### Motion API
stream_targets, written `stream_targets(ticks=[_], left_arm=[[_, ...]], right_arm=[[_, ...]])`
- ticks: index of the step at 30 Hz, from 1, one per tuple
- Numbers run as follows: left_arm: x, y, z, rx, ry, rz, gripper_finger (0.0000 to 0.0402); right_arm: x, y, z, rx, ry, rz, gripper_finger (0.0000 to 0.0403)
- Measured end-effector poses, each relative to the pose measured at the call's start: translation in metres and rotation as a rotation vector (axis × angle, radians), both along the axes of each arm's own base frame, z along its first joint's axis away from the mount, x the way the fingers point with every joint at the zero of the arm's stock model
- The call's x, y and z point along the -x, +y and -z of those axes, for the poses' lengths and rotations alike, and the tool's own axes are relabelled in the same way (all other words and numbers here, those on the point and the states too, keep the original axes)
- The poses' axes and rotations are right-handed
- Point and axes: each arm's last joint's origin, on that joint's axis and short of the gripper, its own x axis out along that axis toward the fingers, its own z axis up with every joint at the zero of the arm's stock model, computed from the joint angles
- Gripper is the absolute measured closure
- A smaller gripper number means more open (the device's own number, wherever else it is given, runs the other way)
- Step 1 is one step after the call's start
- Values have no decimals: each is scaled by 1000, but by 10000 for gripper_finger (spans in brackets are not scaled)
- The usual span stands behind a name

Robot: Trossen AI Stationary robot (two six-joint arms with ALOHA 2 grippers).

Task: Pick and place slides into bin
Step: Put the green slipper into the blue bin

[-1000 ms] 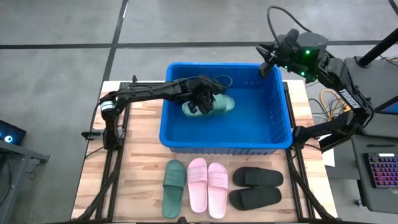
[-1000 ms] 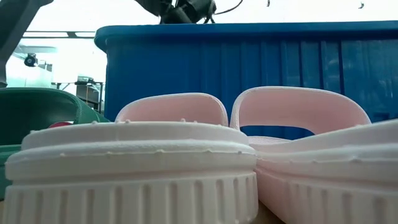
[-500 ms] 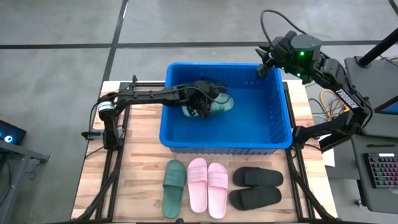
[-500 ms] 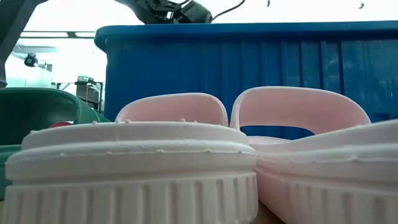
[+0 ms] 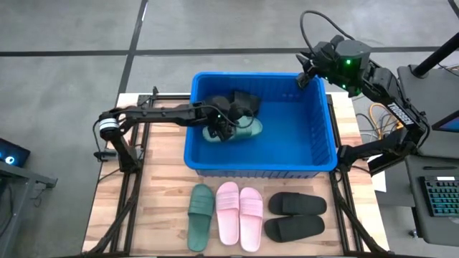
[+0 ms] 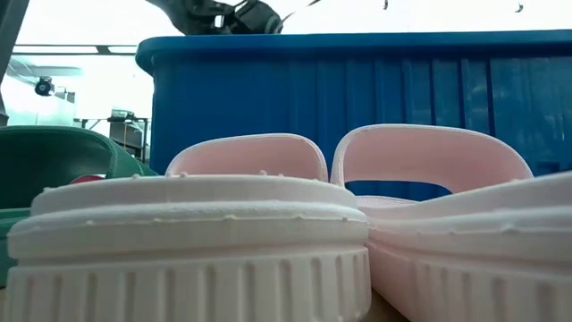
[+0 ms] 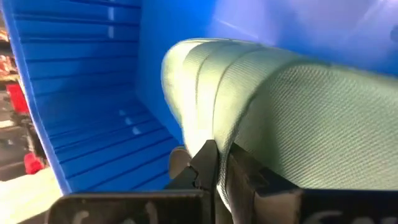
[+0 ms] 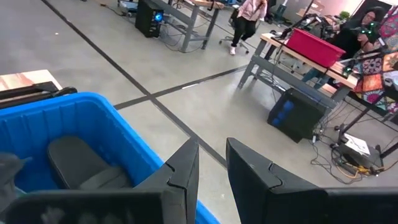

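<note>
While clamped, green slide (image 5: 242,130) inside bin (image 5: 315,153)

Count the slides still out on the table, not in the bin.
5: a dark green slide, two pink slides beside it, then two black slides, all in front of the bin.

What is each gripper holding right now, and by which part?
Left gripper is shut on the light green slide inside the blue bin, pinching its edge. Right gripper holds nothing.
</note>
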Motion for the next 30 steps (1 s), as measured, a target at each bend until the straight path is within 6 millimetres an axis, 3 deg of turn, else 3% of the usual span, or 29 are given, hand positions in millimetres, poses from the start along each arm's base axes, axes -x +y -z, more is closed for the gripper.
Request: stream_targets(ticks=[5,10,30], left_arm=[[7,1,28,-124,24,62,401],[14,5,44,-126,35,46,401],[26,22,61,-52,-1,92,401]], right_arm=[[0,0,0,0,0,0,330],[0,0,0,0,0,0,330],[0,0,0,0,0,0,330]])
